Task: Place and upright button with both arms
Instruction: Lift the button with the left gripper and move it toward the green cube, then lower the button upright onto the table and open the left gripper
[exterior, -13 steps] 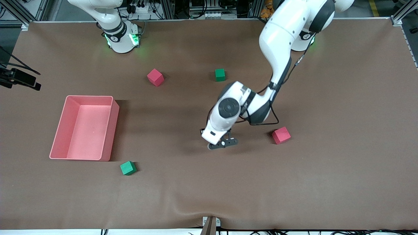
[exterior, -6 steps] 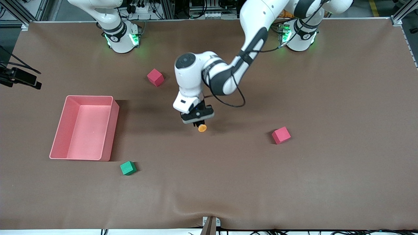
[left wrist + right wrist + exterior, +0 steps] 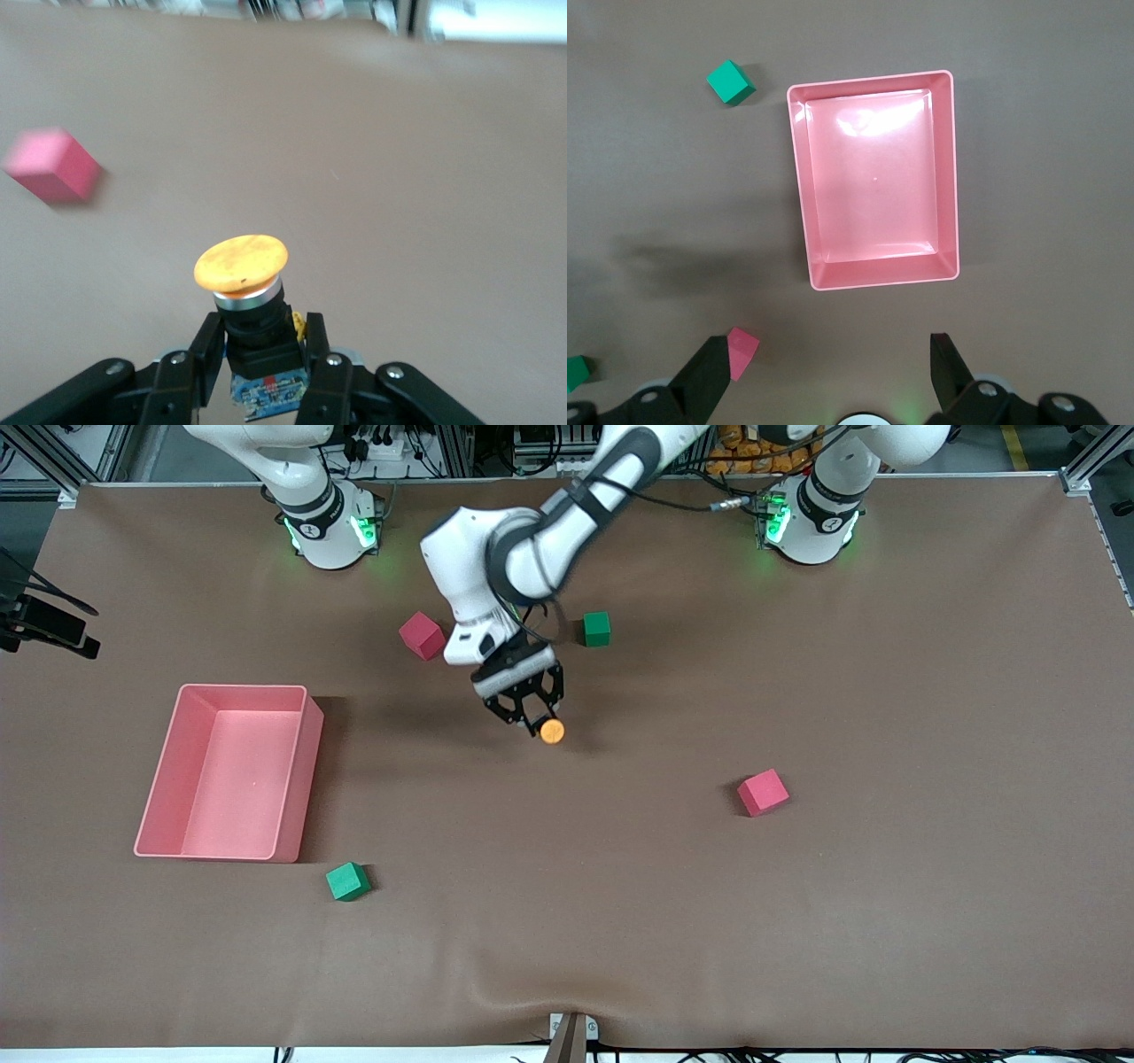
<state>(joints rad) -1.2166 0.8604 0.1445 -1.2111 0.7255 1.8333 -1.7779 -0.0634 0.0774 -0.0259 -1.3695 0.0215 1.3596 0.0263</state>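
Left gripper clenched on the button, fingers pinching its black body so the orange cap juts clear, carried over the table's middle, between the pink cube and green cube, probably so it can be set down or passed on; right gripper waits high above the pink bin, jaws released, holding nothing. Compared with half a second ago, the left arm has swung toward the bases, the button travelling with it; cubes and bin unchanged.
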